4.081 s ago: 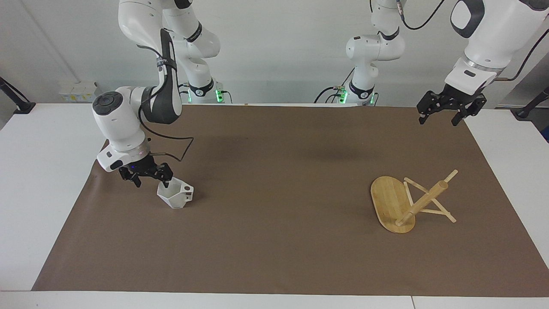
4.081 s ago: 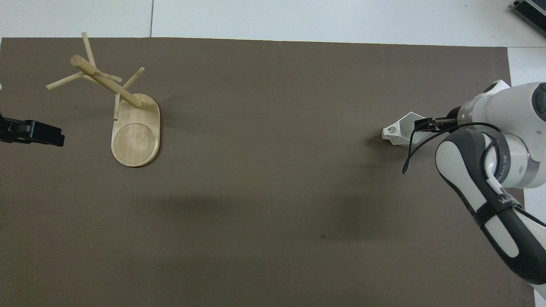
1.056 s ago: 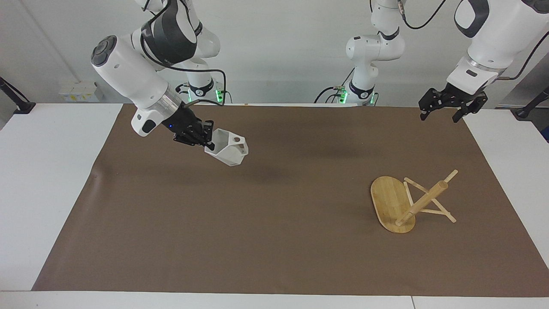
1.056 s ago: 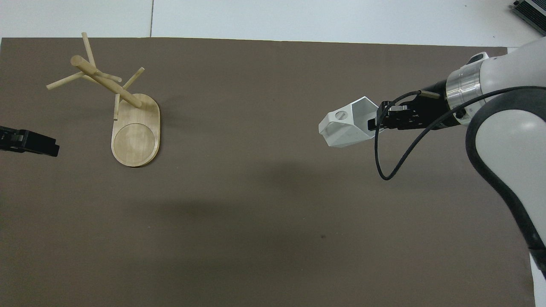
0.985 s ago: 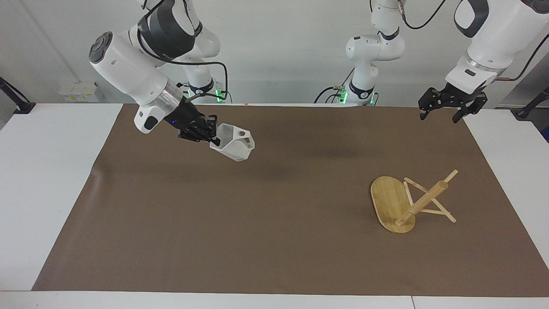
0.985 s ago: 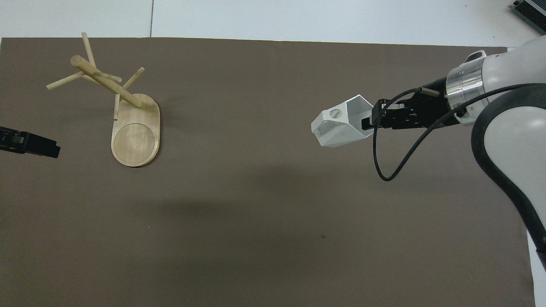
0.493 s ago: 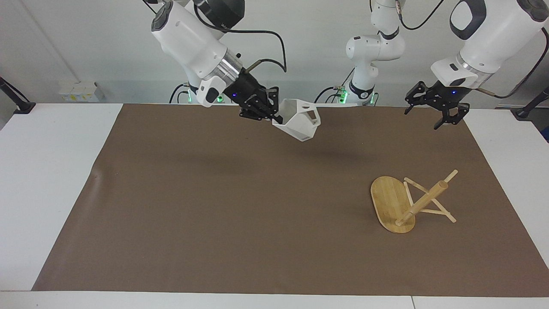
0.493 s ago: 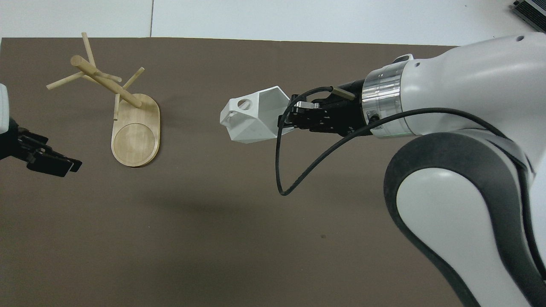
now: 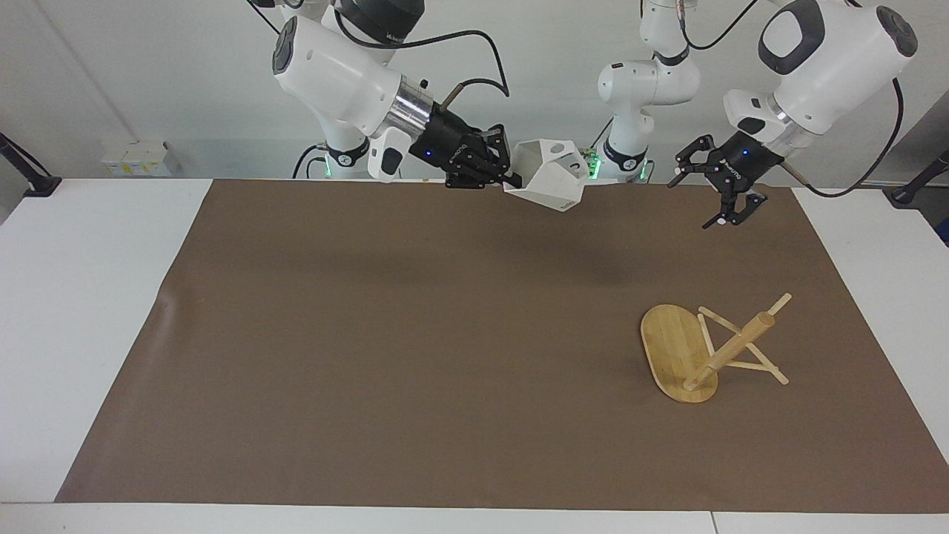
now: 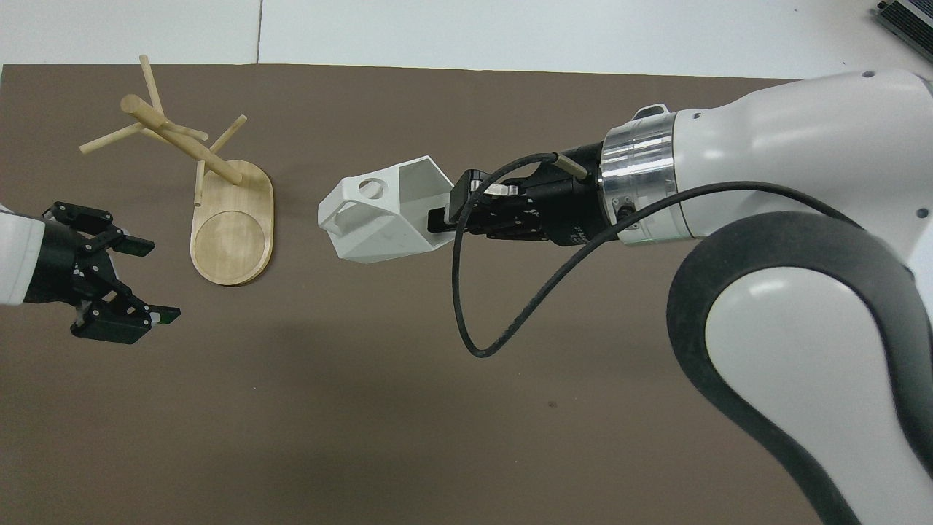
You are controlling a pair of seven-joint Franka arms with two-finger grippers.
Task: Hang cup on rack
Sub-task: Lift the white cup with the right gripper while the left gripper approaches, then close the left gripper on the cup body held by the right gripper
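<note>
The white faceted cup (image 9: 550,178) hangs in the air, tilted on its side, its handle with the round hole (image 10: 372,189) pointing toward the rack. My right gripper (image 9: 506,175) is shut on the cup's rim and holds it high over the middle of the mat; it also shows in the overhead view (image 10: 446,211). The bamboo rack (image 9: 730,348) stands on its oval base (image 9: 671,345) toward the left arm's end of the mat, with no cup on its pegs (image 10: 182,142). My left gripper (image 9: 708,189) is open and empty, in the air over the mat beside the rack (image 10: 149,281).
A brown mat (image 9: 415,348) covers most of the white table (image 9: 81,297). The right arm's black cable (image 10: 474,321) loops below its wrist. Nothing else lies on the mat.
My right gripper has lifted the cup off the mat and carried it toward the left arm's end. My left gripper has swung in over the mat and turned.
</note>
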